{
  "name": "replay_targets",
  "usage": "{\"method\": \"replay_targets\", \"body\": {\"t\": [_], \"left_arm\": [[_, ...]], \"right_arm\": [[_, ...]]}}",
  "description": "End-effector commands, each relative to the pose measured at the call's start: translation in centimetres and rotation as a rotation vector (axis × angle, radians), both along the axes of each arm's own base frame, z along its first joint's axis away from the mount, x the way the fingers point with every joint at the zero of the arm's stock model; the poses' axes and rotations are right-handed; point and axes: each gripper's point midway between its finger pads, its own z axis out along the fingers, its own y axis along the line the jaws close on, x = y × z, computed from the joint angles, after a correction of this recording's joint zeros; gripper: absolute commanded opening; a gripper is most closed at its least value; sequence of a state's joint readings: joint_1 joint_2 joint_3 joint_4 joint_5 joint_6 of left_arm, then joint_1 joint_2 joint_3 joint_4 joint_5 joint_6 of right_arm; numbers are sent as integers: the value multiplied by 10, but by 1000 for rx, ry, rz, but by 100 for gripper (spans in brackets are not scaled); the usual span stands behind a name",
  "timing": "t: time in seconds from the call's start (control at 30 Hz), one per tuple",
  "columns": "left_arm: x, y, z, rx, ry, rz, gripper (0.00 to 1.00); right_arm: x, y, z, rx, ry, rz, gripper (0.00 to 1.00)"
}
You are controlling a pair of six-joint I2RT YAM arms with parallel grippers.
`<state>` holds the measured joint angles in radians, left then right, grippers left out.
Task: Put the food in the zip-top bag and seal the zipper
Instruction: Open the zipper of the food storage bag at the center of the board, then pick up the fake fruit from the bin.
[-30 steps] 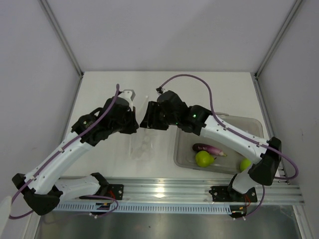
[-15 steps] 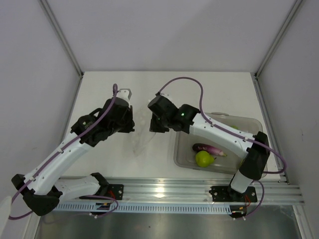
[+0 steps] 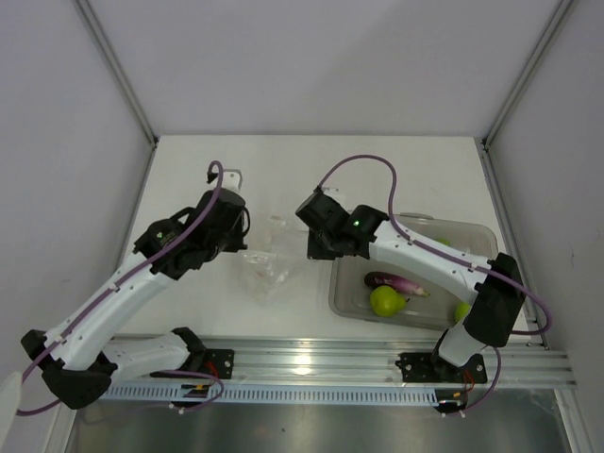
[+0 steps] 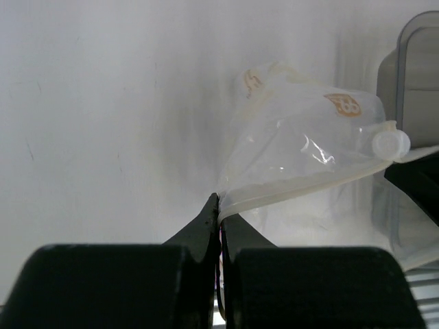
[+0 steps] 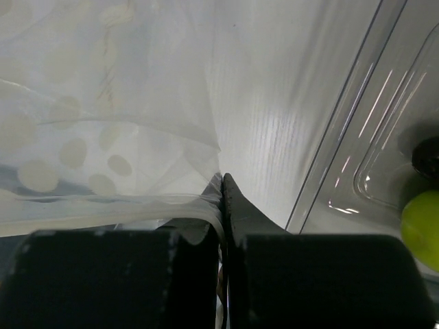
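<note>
While the eggplant [image 3: 394, 281] and pear [image 3: 385, 302] sit in the clear tub [image 3: 429, 310] | zip-top bag [image 3: 267, 274] hangs between both arms | left jaws pinch its rim, right jaws the opposite film | probably spreading the mouth for loading

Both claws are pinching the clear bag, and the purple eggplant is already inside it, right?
Not quite. The eggplant lies in the clear tub, beside the pear, as the top view shows. The left gripper and right gripper do both pinch the zip-top bag.
</note>
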<state>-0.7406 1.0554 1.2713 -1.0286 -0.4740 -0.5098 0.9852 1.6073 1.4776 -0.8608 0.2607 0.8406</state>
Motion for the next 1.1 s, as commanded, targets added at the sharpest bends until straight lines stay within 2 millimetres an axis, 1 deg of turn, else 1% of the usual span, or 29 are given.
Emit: {"method": "replay_targets", "body": {"t": [0.0,0.03,0.07,0.1,0.13,0.2,0.23,0.27,0.3,0.33,0.4,0.43,0.47,0.5,0.53,0.57,0.63,0.67,0.7,0.8,0.83,0.9,0.93,0.97,1.0,1.03,1.07], "left_arm": [[-3,-4,2,9,1,-73,1],[-2,-12,3,-12,1,-111,1],[-2,-18,4,-30,8,-130,1],[-4,-24,5,-53,16,-152,1],[-3,-27,5,-63,19,-160,1],[-3,-33,5,-76,31,-176,1],[-2,-34,4,-70,38,-175,1],[-1,-34,-2,-53,61,-170,1],[0,-32,-5,-39,67,-158,1],[0,-31,-9,-28,76,-152,1],[2,-31,-13,-25,73,-142,1],[2,-31,-16,-27,76,-141,1],[2,-32,-17,-36,68,-143,1],[3,-33,-18,-37,68,-145,1],[3,-33,-19,-38,69,-144,1],[3,-33,-20,-38,68,-143,1],[4,-35,-20,-42,63,-144,1],[5,-35,-20,-43,64,-145,1],[6,-36,-21,-44,65,-146,1],[8,-41,-20,-54,66,-155,1],[8,-42,-19,-59,63,-157,1],[9,-45,-19,-67,65,-161,1],[9,-46,-19,-68,66,-165,1],[9,-47,-19,-75,67,-166,1],[8,-48,-18,-82,67,-172,1],[8,-49,-16,-85,62,-175,1],[7,-49,-17,-88,64,-179,1]], "right_arm": [[4,-17,-1,-9,-9,30,4],[11,-11,1,26,-19,40,6],[10,-7,1,44,-13,60,10],[8,1,2,70,2,95,12],[11,4,4,76,-6,111,13],[17,14,8,80,-15,129,22],[18,17,9,79,-20,142,29],[23,21,8,78,-18,140,44],[24,24,9,79,-15,146,46],[25,25,8,74,-13,150,51],[29,27,13,71,-29,147,54],[30,27,16,69,-41,146,62],[31,27,18,66,-53,145,65],[31,26,26,67,-74,139,67],[31,26,30,72,-85,134,72],[31,24,35,80,-96,126,75],[31,17,52,104,-130,107,77],[29,15,60,119,-142,96,81],[27,10,76,151,-169,88,83],[19,2,102,204,-221,79,87],[14,-6,117,233,-246,69,92],[10,-18,129,253,-265,43,94],[5,-31,142,277,-289,21,99],[4,-44,138,252,-289,-3,99],[2,-61,142,256,-298,-40,99],[3,-74,144,249,-303,-71,99],[4,-89,135,221,-292,-110,99]]}}
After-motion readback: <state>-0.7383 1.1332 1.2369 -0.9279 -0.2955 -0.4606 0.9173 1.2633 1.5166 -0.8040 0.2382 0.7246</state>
